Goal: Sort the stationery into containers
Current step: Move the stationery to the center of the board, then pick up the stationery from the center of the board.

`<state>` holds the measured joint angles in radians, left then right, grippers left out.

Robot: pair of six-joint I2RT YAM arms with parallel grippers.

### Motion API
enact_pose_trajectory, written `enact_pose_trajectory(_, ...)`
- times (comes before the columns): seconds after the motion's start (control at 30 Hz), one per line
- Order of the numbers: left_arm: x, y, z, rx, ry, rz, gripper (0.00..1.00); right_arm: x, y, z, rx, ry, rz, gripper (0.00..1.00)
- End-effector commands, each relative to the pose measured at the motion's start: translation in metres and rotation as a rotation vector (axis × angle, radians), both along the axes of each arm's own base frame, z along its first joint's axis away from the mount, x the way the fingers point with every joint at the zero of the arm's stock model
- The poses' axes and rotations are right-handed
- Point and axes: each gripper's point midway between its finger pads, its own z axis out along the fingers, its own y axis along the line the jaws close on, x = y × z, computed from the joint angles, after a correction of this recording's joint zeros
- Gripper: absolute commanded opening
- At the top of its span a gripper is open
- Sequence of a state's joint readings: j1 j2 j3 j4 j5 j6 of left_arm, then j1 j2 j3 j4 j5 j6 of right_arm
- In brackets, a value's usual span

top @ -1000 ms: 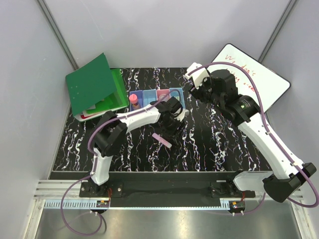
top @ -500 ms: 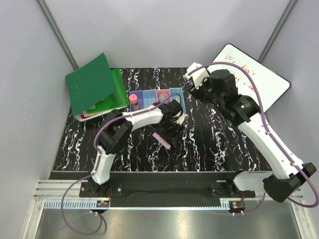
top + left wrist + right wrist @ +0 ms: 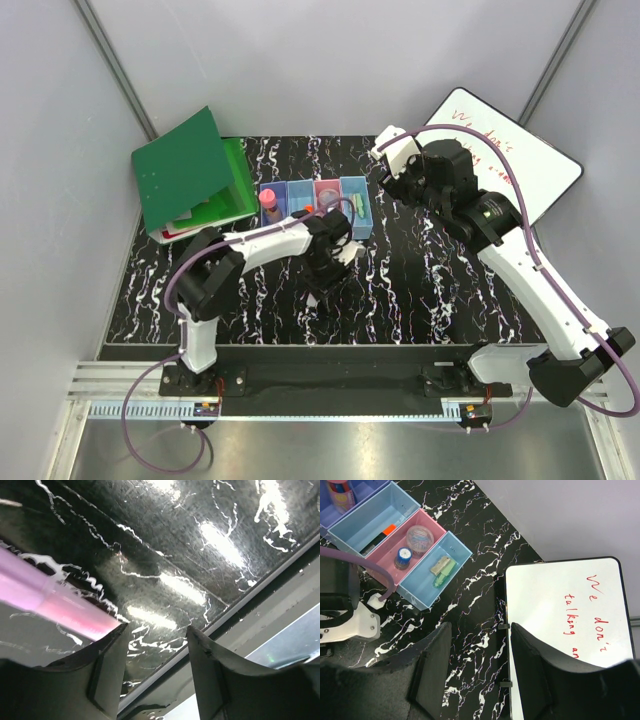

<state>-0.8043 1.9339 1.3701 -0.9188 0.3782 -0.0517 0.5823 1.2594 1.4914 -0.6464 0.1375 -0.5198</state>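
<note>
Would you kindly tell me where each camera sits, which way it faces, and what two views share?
Top external: above, behind the left arm and right arm, both visible, looking down on the table.
Left wrist: low over the table, facing down; left gripper shows, pink marker beside one finger.
Right wrist: high, facing down; right gripper fingers.
Shared: top and right wrist both show the containers and whiteboard.

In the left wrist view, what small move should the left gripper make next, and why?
Probably nudge the left gripper sideways toward the marker until its fingers straddle it. The jaws stand open, but only table shows between them; the marker's end lies just outside one finger, so closing now would likely miss it.
</note>
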Motion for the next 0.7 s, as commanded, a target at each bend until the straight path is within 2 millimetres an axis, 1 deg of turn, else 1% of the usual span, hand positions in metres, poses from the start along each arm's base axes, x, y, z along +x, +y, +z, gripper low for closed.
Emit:
enact_pose_trajectory(0.0,0.023,-0.01,0.035,-0.086,-0.14,-0.053,0.51,0.002,-0.001,0.024,0.045,-0.076,-0.003,0.59)
enact_pose_trajectory(0.07,0.031,-0.014,0.044,-0.102,-0.179,-0.05,0.51,0.002,-0.001,0.026,0.047,-0.079,-0.001,0.59)
enact_pose_trajectory(0.1,0.039,-0.013,0.048,-0.093,-0.222,-0.034,0.51,0.003,-0.001,0.027,0.047,-0.081,-0.004,0.59)
enact_pose_trajectory(0.17,0.048,-0.009,0.045,-0.062,-0.264,-0.016,0.52,0.003,0.0,0.026,0.045,-0.08,-0.002,0.59)
enact_pose_trajectory(0.2,0.054,-0.005,0.04,-0.044,-0.278,-0.001,0.52,0.003,-0.001,0.026,0.045,-0.08,-0.004,0.59)
enact_pose_trajectory(0.23,0.056,-0.001,0.033,-0.026,-0.267,0.034,0.52,0.003,-0.001,0.026,0.046,-0.081,-0.004,0.59)
enact_pose_trajectory(0.33,0.067,0.002,0.017,0.007,-0.266,0.085,0.52,0.002,-0.002,0.024,0.041,-0.077,-0.005,0.59)
enact_pose_trajectory(0.4,0.077,0.001,0.01,0.018,-0.268,0.127,0.52,0.002,-0.002,0.024,0.039,-0.076,-0.006,0.59)
enact_pose_trajectory(0.43,0.079,0.001,0.001,0.036,-0.254,0.135,0.52,0.003,-0.003,0.023,0.038,-0.075,-0.009,0.59)
enact_pose_trajectory(0.47,0.087,-0.001,0.0,0.041,-0.261,0.153,0.52,0.003,-0.002,0.022,0.037,-0.074,-0.007,0.59)
enact_pose_trajectory(0.53,0.091,-0.005,-0.008,0.045,-0.244,0.183,0.52,0.004,-0.002,0.021,0.034,-0.072,-0.007,0.59)
enact_pose_trajectory(0.6,0.099,-0.009,-0.009,0.044,-0.256,0.196,0.52,0.004,-0.002,0.02,0.034,-0.069,-0.007,0.59)
enact_pose_trajectory(0.67,0.101,-0.01,-0.018,0.059,-0.24,0.204,0.52,0.004,-0.001,0.019,0.034,-0.067,-0.008,0.59)
